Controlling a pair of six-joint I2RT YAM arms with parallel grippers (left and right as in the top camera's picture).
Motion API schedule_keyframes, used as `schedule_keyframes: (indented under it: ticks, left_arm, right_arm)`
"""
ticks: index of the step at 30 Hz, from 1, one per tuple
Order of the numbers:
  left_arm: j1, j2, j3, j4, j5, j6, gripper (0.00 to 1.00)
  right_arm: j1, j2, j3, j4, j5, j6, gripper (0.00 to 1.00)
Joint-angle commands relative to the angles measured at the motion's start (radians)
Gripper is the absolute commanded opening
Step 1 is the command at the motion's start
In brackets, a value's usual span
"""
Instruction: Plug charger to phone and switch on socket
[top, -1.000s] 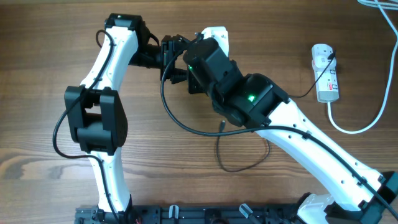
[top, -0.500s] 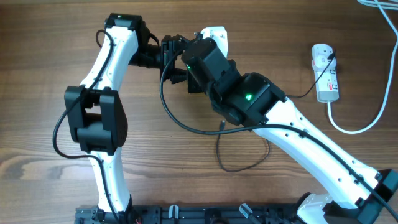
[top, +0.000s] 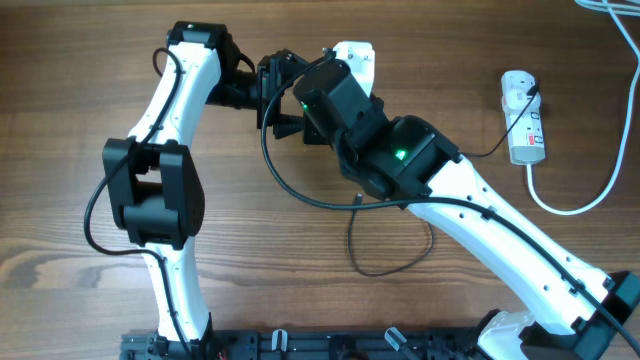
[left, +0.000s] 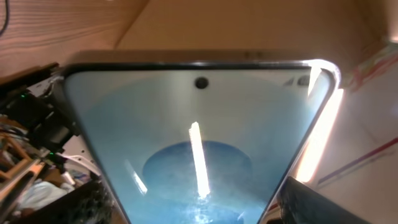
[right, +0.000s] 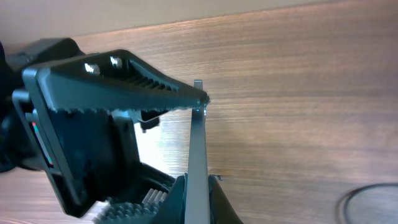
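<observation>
On my left wrist camera the phone (left: 199, 124) fills the view with its screen lit, the left gripper (left: 198, 210) wide open; overhead, the arms mostly hide it. The socket (top: 524, 120) sits far right on the wooden table (top: 80, 60), and the charger (top: 385, 270) loops loose beneath the arms. The right gripper (right: 186, 202) meets the phone's edge, and grips it.
</observation>
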Motion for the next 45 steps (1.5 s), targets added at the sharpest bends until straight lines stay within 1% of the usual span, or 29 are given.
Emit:
schedule_keyframes:
  ticks: [1,3,7,8,10,11,12,16,18,19,20,21,22,27,28,29,30,31,33,37,39,40,41,42,43,44,45]
  left_arm:
    - [-0.009,-0.04,0.022,-0.002,0.032,0.009,1.0]
    - [-0.009,-0.04,0.022,-0.002,0.032,0.009,1.0]
    - [-0.009,-0.04,0.022,-0.002,0.032,0.009,1.0]
    - [-0.009,-0.04,0.021,-0.002,0.032,0.009,0.97]
    - [-0.009,-0.04,0.022,-0.002,0.032,0.009,0.87]
    - [-0.009,-0.04,0.021,-0.002,0.032,0.009,0.85]
    - [-0.009,-0.04,0.022,-0.002,0.032,0.009,0.8]
    - [-0.009,-0.04,0.021,-0.002,0.032,0.009,0.6]
    - [-0.009,-0.04,0.021,-0.002,0.032,0.009,0.58]
    - [-0.009,-0.04,0.021,-0.002,0.032,0.009,0.55]
    - [-0.009,-0.04,0.021,-0.002,0.032,0.008,0.47]
    - [-0.009,-0.04,0.021,-0.002,0.032,0.008,0.43]
    - [-0.009,-0.04,0.021,-0.002,0.032,0.008,0.41]
    - [-0.009,-0.04,0.021,-0.002,0.032,-0.018,0.4]
    - [-0.009,-0.04,0.021,-0.002,0.032,-0.018,0.34]
    - [-0.009,-0.04,0.021,-0.002,0.032,-0.018,0.31]
    - [-0.009,-0.04,0.021,-0.002,0.032,-0.018,0.24]
    - [-0.009,-0.04,0.021,-0.002,0.032,-0.018,0.2]
    - [-0.009,-0.04,0.021,-0.002,0.032,-0.018,0.2]
    - [-0.009,-0.04,0.021,-0.002,0.032,-0.018,0.13]
    - [-0.009,-0.04,0.021,-0.002,0.032,-0.018,0.04]
    - [-0.009,-0.04,0.021,-0.002,0.032,-0.018,0.04]
    - [-0.009,-0.04,0.021,-0.002,0.032,-0.018,0.04]
    - [-0.009,-0.04,0.021,-0.002,0.032,-0.018,0.04]
    - [-0.009,-0.04,0.021,-0.002,0.032,-0.018,0.04]
    - [-0.009,-0.04,0.021,-0.002,0.032,-0.017,0.04]
    - [-0.009,-0.04,0.021,-0.001,0.032,-0.017,0.04]
  right_arm:
    - [0.005,0.014,0.013,0.026,0.004,0.251,0.04]
    - [0.005,0.014,0.013,0.036,0.007,0.395,0.04]
    - [0.005,0.014,0.013,0.021,0.066,0.799,0.04]
    - [0.005,0.014,0.013,0.004,0.077,0.926,0.04]
    - [0.005,0.014,0.013,-0.026,0.078,1.106,0.04]
    - [0.005,0.014,0.013,-0.043,0.079,1.173,0.04]
    - [0.005,0.014,0.013,-0.052,0.082,1.214,0.04]
    - [0.005,0.014,0.013,-0.045,0.108,1.23,0.04]
    - [0.005,0.013,0.013,-0.046,0.108,1.27,0.04]
    - [0.005,0.013,0.013,-0.045,0.108,1.29,0.04]
    - [0.005,0.013,0.013,-0.045,0.108,1.31,0.04]
    - [0.005,0.013,0.013,-0.045,0.108,1.316,0.04]
    - [0.005,0.013,0.013,-0.045,0.108,1.316,0.04]
    - [0.005,0.013,0.013,-0.045,0.104,1.316,0.04]
    - [0.005,0.013,0.013,-0.045,0.104,1.316,0.04]
    - [0.005,0.013,0.013,-0.045,0.104,1.315,0.04]
    - [0.005,0.013,0.013,-0.045,0.104,1.315,0.04]
    - [0.005,0.013,0.013,-0.045,0.104,1.313,0.04]
    - [0.005,0.013,0.013,-0.046,0.104,1.304,0.04]
    - [0.005,0.013,0.013,-0.044,0.104,1.213,0.04]
    - [0.005,0.013,0.013,-0.044,0.104,1.178,0.04]
    - [0.005,0.013,0.013,-0.044,0.104,1.156,0.06]
    - [0.005,0.013,0.013,-0.044,0.105,1.126,0.1]
    - [0.005,0.013,0.013,-0.044,0.105,1.107,0.19]
    - [0.005,0.013,0.013,-0.044,0.106,1.06,0.35]
    - [0.005,0.012,0.013,-0.045,0.109,1.027,0.55]
    - [0.005,0.01,0.013,-0.045,0.117,0.93,0.75]
